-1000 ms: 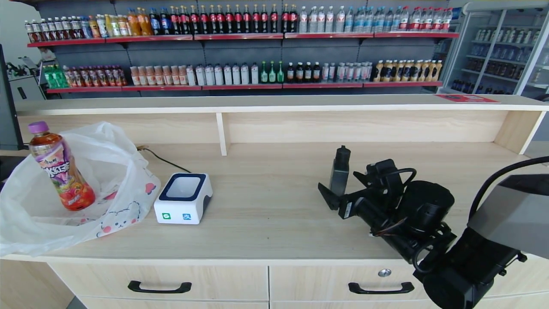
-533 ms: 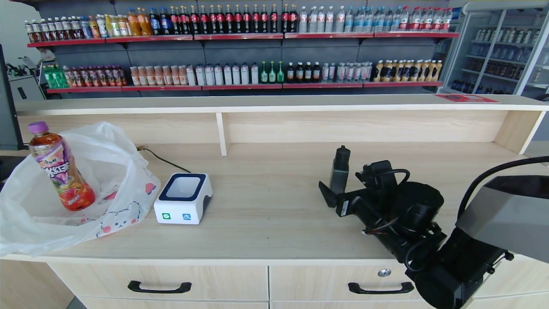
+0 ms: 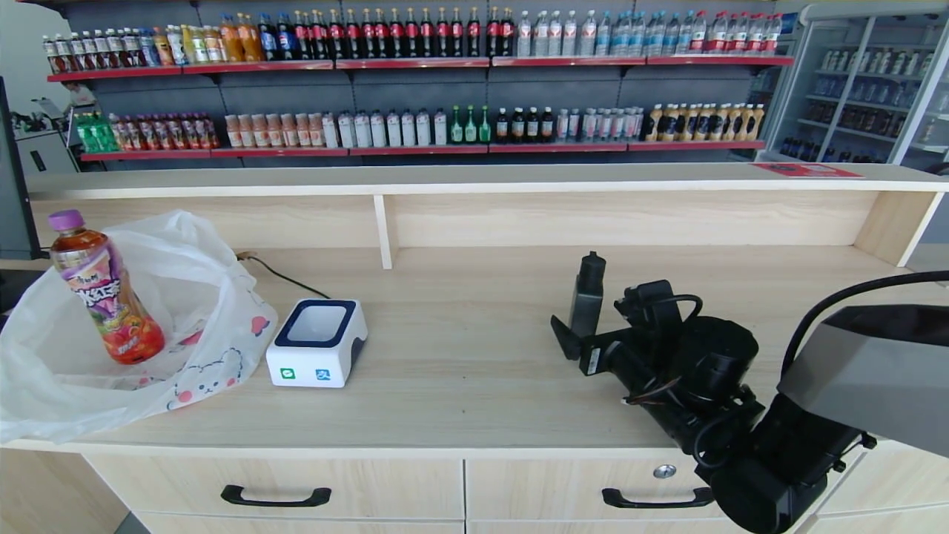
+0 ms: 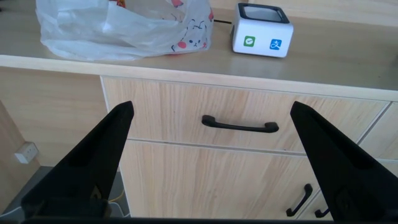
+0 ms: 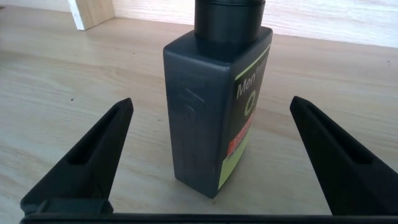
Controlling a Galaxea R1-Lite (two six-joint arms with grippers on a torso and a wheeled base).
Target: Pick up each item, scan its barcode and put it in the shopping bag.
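Jaws wide open, left gripper [image 4: 211, 109] and right gripper [image 5: 211, 109]; right faces dark bottle [image 5: 199, 137], pick step: advance, clamp

Logged shopping bag [image 3: 44, 386] at left end of counter [image 3: 460, 386], drink bottle [image 3: 104, 297] leaning inside it. Noted scanner [image 3: 317, 343] just right of bag, cable [image 3: 285, 280] behind it. Found dark bottle [image 3: 588, 297] upright, well right of scanner, between spread jaws of right gripper [image 5: 211, 106], untouched. Located left gripper [image 4: 211, 109], jaws apart, above counter height, before drawer fronts [image 4: 186, 168].
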